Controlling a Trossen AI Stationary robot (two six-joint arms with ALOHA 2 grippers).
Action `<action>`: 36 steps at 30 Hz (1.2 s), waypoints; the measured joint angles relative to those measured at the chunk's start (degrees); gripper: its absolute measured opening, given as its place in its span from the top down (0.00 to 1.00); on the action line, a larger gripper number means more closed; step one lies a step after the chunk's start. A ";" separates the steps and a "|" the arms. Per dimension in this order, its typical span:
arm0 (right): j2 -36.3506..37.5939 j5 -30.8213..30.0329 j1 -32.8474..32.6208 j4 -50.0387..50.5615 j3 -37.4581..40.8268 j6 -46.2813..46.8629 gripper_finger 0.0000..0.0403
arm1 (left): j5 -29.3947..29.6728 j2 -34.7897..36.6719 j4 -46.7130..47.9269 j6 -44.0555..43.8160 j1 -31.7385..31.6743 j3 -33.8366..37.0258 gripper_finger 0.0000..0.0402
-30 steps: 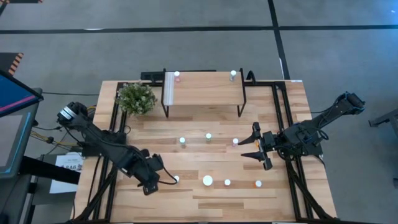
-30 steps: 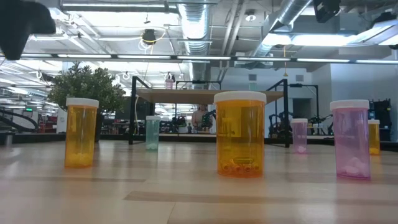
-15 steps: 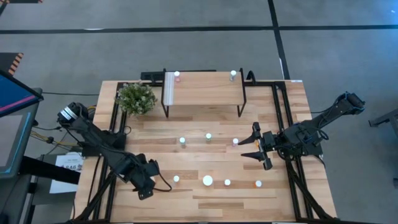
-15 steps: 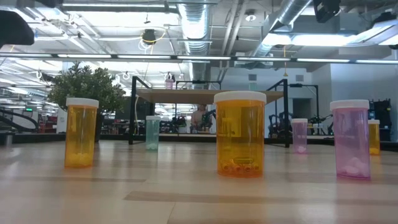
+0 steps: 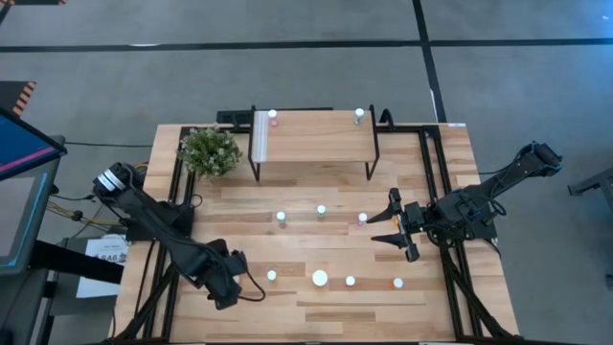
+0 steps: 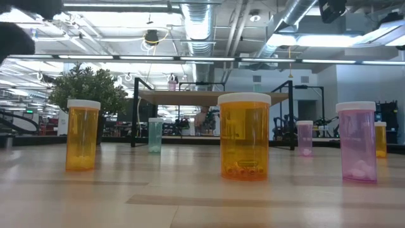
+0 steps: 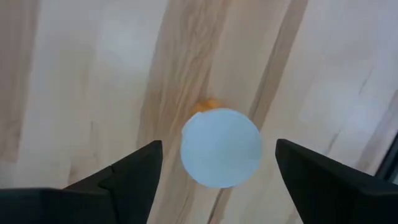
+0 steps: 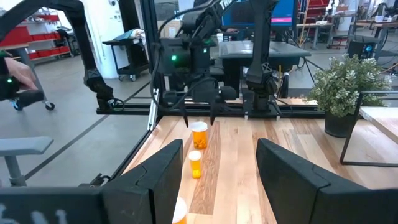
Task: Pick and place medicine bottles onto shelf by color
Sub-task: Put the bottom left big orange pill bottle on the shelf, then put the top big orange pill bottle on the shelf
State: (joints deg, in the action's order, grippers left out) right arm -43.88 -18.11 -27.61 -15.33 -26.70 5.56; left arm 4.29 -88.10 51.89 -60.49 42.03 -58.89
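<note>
An orange medicine bottle (image 5: 271, 276) with a white cap (image 7: 221, 148) stands upright on the table, near left. My left gripper (image 5: 228, 278) points down over it, open. Its fingers (image 7: 127, 177) stand on either side of the cap, apart from it. My right gripper (image 5: 388, 228) hangs open and level above the table's right side, touching nothing. The shelf (image 5: 311, 136) stands on thin black legs at the far middle. A pink bottle (image 5: 273, 116) stands at its left end and another bottle (image 5: 359, 113) at its right.
More bottles stand in a near row (image 5: 319, 278), (image 5: 350, 281), (image 5: 397, 283) and a middle row (image 5: 281, 217), (image 5: 321, 209), (image 5: 362, 218). A potted plant (image 5: 209, 150) stands left of the shelf. Bare wood lies between the two rows.
My left gripper has shifted a little toward the table's near left corner and sunk lower over the orange bottle. The bottle has stayed where it was.
</note>
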 joint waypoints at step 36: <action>-0.48 -2.80 -0.01 0.13 0.00 0.00 0.44 | 17.63 -3.71 38.17 23.99 -24.01 -35.98 0.41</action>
State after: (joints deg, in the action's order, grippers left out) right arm -44.36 -20.91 -27.62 -15.20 -26.70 5.56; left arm 21.92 -91.81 90.06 -36.50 18.01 -94.87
